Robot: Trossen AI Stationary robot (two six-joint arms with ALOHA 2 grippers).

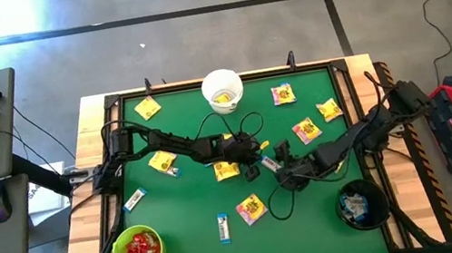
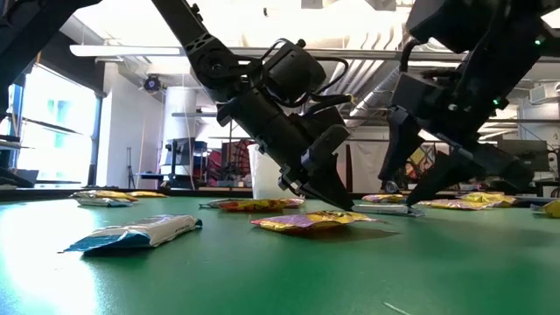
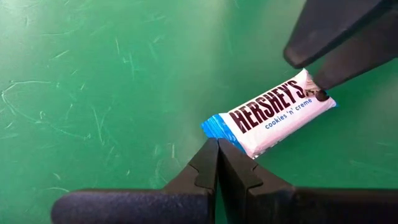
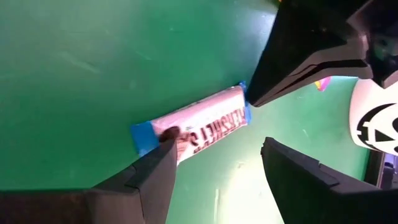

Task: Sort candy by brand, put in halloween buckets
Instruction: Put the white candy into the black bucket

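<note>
A white-and-blue candy bar [image 3: 273, 115] lies flat on the green table [image 1: 193, 205] near its middle, between my two grippers. My left gripper [image 3: 217, 152] is shut, its tips at the bar's blue crimped end. Reaching in from the table's right, my right gripper [image 4: 217, 149] stands open at the bar's other end. The white bucket [image 1: 223, 90] stands at the far edge. At the near left is the lime green bucket [image 1: 138, 251] with red packets, and at the near right the black bucket [image 1: 362, 205] with white-and-blue bars. My left gripper touches the bar's blue crimped end [image 3: 214, 127] with its shut fingertips, slanting down from the table's left. The bar stays flat on the table. My right gripper has one fingertip [image 4: 166, 138] on the bar's top near its other blue end [image 4: 146, 134]. Its second finger [image 4: 292, 168] stands clear over the bare table.
Yellow packets lie scattered: one [image 1: 226, 170] just left of the grippers, one [image 1: 251, 207] nearer, others [image 1: 306, 130] toward the far right. Two more white-and-blue bars [image 1: 135, 199] [image 1: 223, 226] lie on the near left half.
</note>
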